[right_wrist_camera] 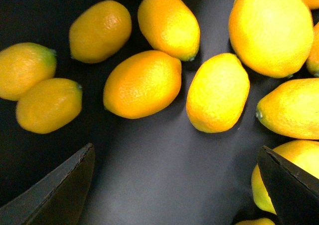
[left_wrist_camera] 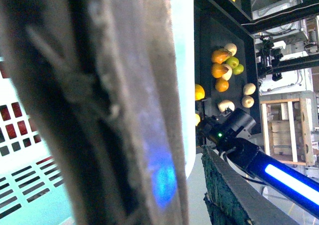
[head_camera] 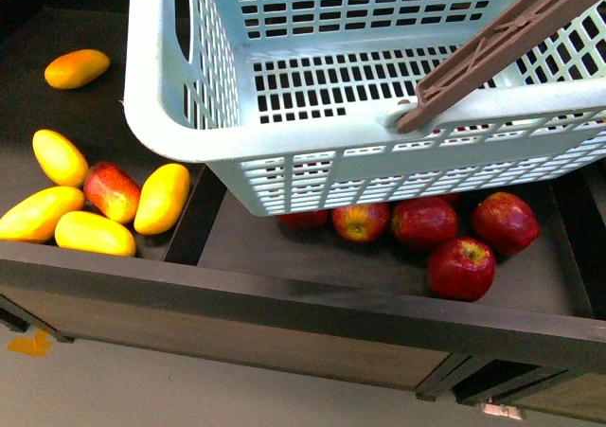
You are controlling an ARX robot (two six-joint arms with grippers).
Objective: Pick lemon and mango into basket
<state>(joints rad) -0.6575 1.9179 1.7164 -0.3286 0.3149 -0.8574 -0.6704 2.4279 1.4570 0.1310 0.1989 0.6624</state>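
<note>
The pale turquoise basket (head_camera: 284, 152) hangs tilted above the shelf, empty, its brown handle (head_camera: 502, 44) rising to the upper right. In the left wrist view that handle (left_wrist_camera: 114, 110) fills the picture, and my left gripper (left_wrist_camera: 149, 185) is shut on it. Several mangoes (head_camera: 163, 198) lie in the shelf's left compartment. Several lemons (right_wrist_camera: 143, 84) lie on a dark surface in the right wrist view. My right gripper (right_wrist_camera: 174, 185) hovers open just over them, with bare surface between its fingers (right_wrist_camera: 57, 192). One lemon (right_wrist_camera: 264, 185) lies partly behind the other finger.
Red apples (head_camera: 461, 267) lie in the right compartment, partly under the basket. A red-and-yellow fruit (head_camera: 112, 190) lies among the mangoes. A raised divider (head_camera: 194, 219) separates the compartments. My right arm (left_wrist_camera: 249, 155) reaches over a farther shelf holding mixed fruit (left_wrist_camera: 222, 70).
</note>
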